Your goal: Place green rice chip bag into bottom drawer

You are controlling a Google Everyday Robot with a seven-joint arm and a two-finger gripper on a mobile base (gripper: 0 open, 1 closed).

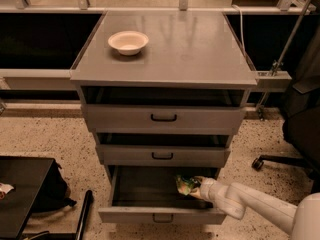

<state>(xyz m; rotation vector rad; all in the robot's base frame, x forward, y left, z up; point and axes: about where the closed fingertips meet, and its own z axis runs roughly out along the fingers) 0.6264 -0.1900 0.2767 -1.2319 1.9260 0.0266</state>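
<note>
The green rice chip bag (185, 185) sits at the tip of my gripper (194, 189), inside the right half of the bottom drawer (162, 215). The drawer is pulled open and its dark interior shows. My white arm reaches in from the lower right, over the drawer's right front corner. The bag is low in the drawer, close to its floor; I cannot tell if it rests there. The arm's wrist is to the right of the gripper's tip.
A white bowl (128, 42) stands on the grey cabinet top (200, 49). Two shallower drawers (163, 118) above are partly open. A black office chair (300, 134) is at the right. A black case (20, 194) and a dark bag lie on the floor at left.
</note>
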